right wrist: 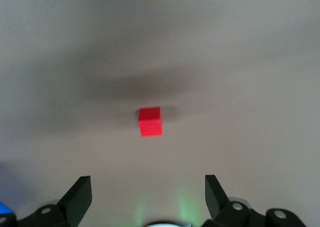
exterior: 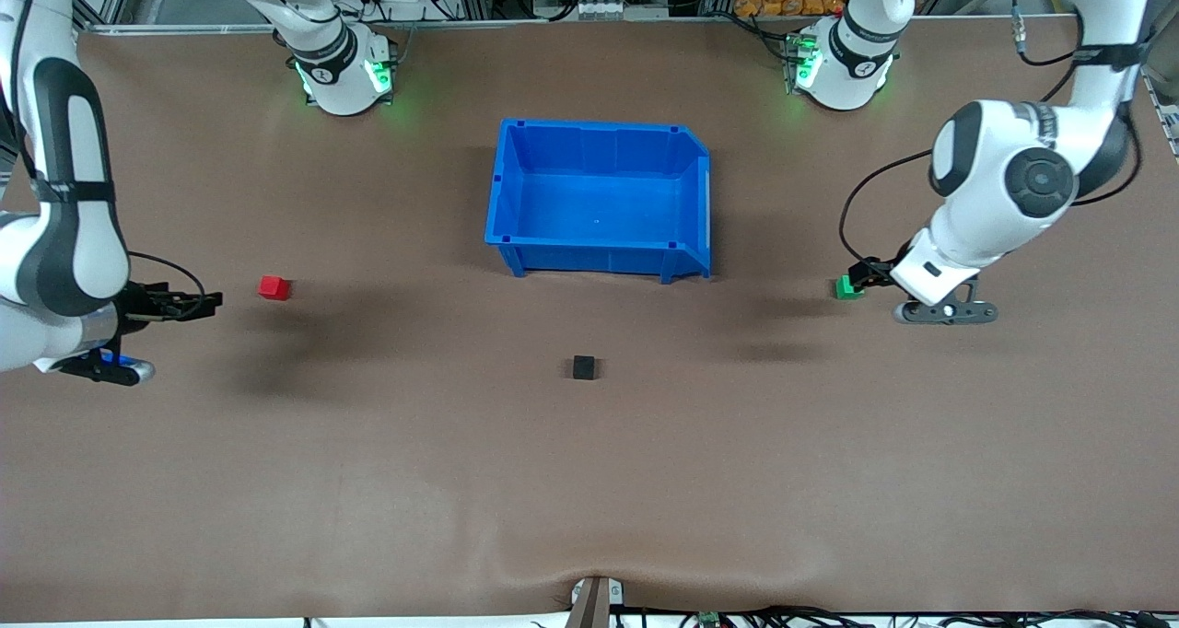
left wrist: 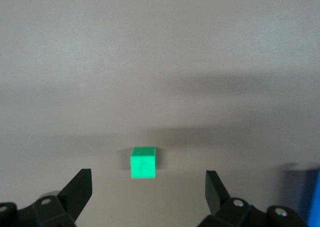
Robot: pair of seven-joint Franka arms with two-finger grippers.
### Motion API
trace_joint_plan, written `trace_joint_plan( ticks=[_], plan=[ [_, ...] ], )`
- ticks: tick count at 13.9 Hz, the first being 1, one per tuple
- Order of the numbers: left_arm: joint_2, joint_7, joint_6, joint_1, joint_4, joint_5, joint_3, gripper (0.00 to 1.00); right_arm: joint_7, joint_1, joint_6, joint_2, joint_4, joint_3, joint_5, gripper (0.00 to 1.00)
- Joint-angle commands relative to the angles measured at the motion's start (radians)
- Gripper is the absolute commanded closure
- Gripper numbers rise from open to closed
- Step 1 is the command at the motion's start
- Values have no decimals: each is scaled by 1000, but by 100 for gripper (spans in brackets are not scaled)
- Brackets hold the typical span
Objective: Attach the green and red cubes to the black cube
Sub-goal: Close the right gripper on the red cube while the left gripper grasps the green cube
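Blue bin [exterior: 601,252] on brown table [exterior: 368,471]

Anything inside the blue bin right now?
Nothing: the blue bin shows only its bare floor. The red cube, green cube and black cube all sit on the table outside it. Its wall nearest the camera hides no contents I can make out.

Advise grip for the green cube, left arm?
Pinch the green cube across its two opposite side faces, coming in straight down from above. It sits flat, centred between the open left pincer fingers, and stands apart from anything else.
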Motion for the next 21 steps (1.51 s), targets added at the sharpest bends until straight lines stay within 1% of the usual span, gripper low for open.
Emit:
trace_joint_plan(
  ticks=[1,4,5,6,7,9,10,11,12,13,14,17,18,19,20,21],
  plan=[
    [38,-15,159,1,-81,-14,-7,0,6,-17,111,-19,-117,15,13,0],
    [124,-18,222,3,-81,-14,-5,0,5,-11,156,32,-155,15,13,0],
    [147,-18,236,4,-81,-14,-5,0,5,-8,154,41,-160,15,13,2],
    [167,-19,241,4,-81,-14,-4,0,5,-7,159,44,-174,15,13,7],
    [185,-19,242,6,-78,-14,-4,0,5,-7,197,50,-201,16,13,9],
    [206,-19,250,8,-80,-14,-4,0,5,-1,296,50,-262,16,13,9],
    [207,-18,250,9,-81,-13,-4,0,5,6,320,52,-278,16,13,9],
    [206,-16,250,9,-81,-11,-2,0,5,7,320,52,-281,16,13,17],
    [203,-15,249,11,-83,-10,-2,0,5,6,317,52,-283,16,13,32],
    [201,-15,246,11,-86,-8,-1,0,5,6,323,55,-293,16,13,34],
    [202,-15,242,11,-87,-2,0,0,8,12,321,56,-296,18,14,40],
    [207,-15,242,12,-98,-1,1,0,8,13,328,79,-298,16,14,42],
    [207,-15,242,15,-98,-1,1,0,8,10,324,79,-298,18,14,55],
    [207,-15,242,23,-98,-1,1,0,19,9,321,79,-295,18,16,83],
    [207,-13,242,24,-99,-1,1,0,46,10,315,78,-287,18,16,100],
    [207,-10,242,24,-101,-1,3,0,104,13,311,75,-280,21,16,100]
  ],
)
